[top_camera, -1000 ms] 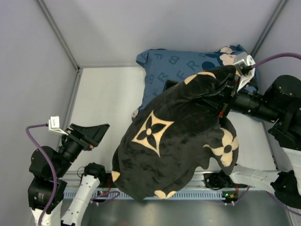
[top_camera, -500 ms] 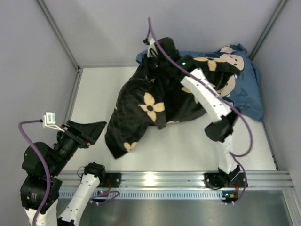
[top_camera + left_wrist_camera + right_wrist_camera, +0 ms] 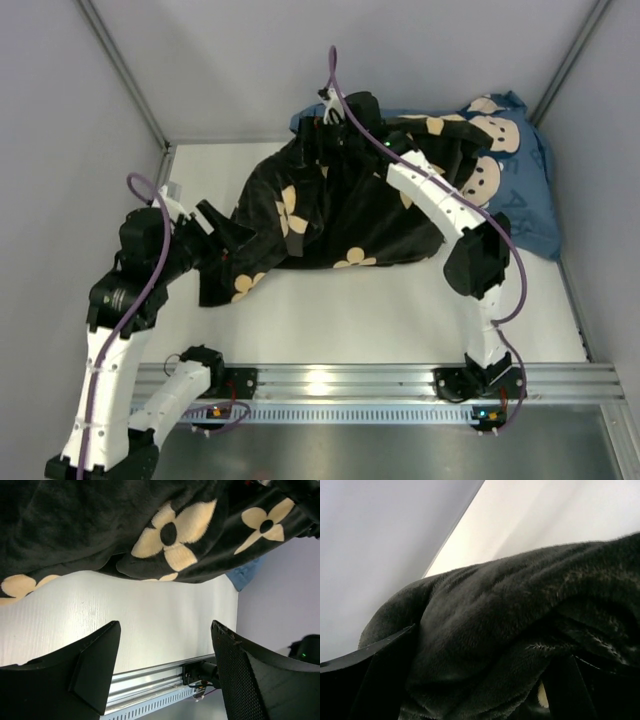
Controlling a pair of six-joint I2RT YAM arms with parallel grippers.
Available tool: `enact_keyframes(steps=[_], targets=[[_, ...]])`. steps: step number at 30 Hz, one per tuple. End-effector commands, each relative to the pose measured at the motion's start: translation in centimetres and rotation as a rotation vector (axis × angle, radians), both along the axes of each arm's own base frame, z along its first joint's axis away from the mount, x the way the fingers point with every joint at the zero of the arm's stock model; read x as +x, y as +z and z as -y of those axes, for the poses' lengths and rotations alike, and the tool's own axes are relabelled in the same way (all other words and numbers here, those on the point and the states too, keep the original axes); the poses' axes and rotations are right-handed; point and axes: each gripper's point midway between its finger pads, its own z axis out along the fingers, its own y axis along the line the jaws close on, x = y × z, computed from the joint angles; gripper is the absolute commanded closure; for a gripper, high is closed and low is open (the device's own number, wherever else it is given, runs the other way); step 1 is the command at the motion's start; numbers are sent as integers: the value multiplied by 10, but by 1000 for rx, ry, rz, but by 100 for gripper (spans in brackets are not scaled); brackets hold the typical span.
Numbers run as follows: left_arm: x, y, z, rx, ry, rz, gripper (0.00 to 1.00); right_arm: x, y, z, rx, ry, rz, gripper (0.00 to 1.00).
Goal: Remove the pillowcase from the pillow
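The black pillowcase (image 3: 330, 215) with tan flower motifs lies crumpled across the table, from the near left to the back right. Part of the pillow shows. My right gripper (image 3: 318, 140) is at the pillowcase's back left end. In the right wrist view its fingers (image 3: 385, 655) stand wide apart, with bunched black pillowcase (image 3: 495, 620) lying between them. My left gripper (image 3: 222, 232) is at the pillowcase's near left edge. It is open, and only bare table shows between its fingertips (image 3: 112, 630). The pillowcase (image 3: 100, 520) lies just beyond them.
A blue letter-printed pillow with cartoon mice (image 3: 525, 205) lies at the back right, partly under the pillowcase. Grey walls close in the table on the left, back and right. A metal rail (image 3: 330, 380) runs along the near edge.
My right arm swung from the right to the back left and laid the hanging pillowcase on the table; its jaws have spread apart. My left arm moved in to the pillowcase's near left edge.
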Motion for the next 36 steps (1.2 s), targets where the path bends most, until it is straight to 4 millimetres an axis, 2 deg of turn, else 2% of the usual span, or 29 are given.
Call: enact_keyframes(steps=[1, 2, 4, 5, 6, 7, 8, 9, 10, 11, 12, 14, 16, 17, 18, 20, 21, 22, 23, 25, 26, 28, 29, 31, 32, 33, 35, 36], targets=[[18, -3, 5, 14, -26, -4, 23, 9, 25, 35, -36, -83, 148, 7], [28, -11, 10, 15, -39, -38, 23, 13, 36, 39, 4, -103, 163, 3], [37, -19, 14, 28, -54, -66, 22, 14, 47, 56, 45, -143, 143, 3], [46, -27, 13, 49, -38, -87, 22, 13, 60, 64, 71, -158, 154, 2], [51, -30, 14, 63, -30, -93, 22, 15, 56, 74, 77, -172, 137, 2], [51, -32, 21, 77, -50, -91, 21, 13, 62, 78, 107, -175, 130, 2], [57, -36, 26, 87, -50, -102, 20, 6, 80, 85, 144, -174, 161, 2], [61, -37, 28, 109, -36, -97, 19, 7, 80, 89, 174, -162, 176, 2], [57, -38, 44, 121, -83, -92, 19, 4, 87, 90, 204, -155, 180, 2], [61, -46, 54, 143, -97, -109, 18, 2, 92, 90, 222, -147, 189, 1], [66, -45, 58, 165, -86, -102, 18, 2, 98, 92, 235, -134, 195, 1], [70, -56, 70, 216, -93, -121, 18, 0, 100, 94, 250, -123, 175, 2], [77, -60, 63, 250, -42, -118, 18, -7, 93, 96, 251, -102, 158, 3], [79, -58, 57, 263, -11, -106, 18, -16, 100, 97, 262, -87, 172, 4], [82, -54, 50, 275, 23, -89, 19, -25, 79, 95, 256, -59, 131, 4], [86, -41, 26, 314, 139, -32, 19, -39, 80, 90, 292, -12, 157, 6], [87, -37, 18, 330, 173, -12, 20, -51, 59, 81, 276, 24, 116, 6], [87, -33, 10, 350, 202, -3, 20, -55, 53, 77, 258, 41, 130, 7], [89, -25, -2, 388, 253, 18, 20, -67, 39, 64, 227, 72, 105, 9], [86, -28, -18, 476, 288, -17, 20, -72, 21, 52, 148, 71, 125, 10], [90, -27, -21, 518, 288, -35, 20, -79, 11, 39, 109, 68, 118, 11], [88, -30, -32, 570, 316, -79, 24, -88, 6, 22, 96, 92, 123, 12], [85, -29, -39, 582, 349, -86, 26, -97, 6, 3, 99, 130, 130, 13], [71, -19, -49, 524, 399, -44, 31, -102, 4, -14, 106, 144, 146, 16], [67, -11, -53, 473, 435, -9, 34, -105, -5, -29, 101, 147, 147, 17], [53, -2, -61, 417, 455, 37, 38, -102, 2, -37, 131, 146, 180, 18], [41, 7, -65, 338, 470, 90, 44, -100, -9, -57, 144, 150, 171, 23], [37, 14, -62, 287, 450, 125, 45, -97, -7, -64, 158, 137, 185, 25]])
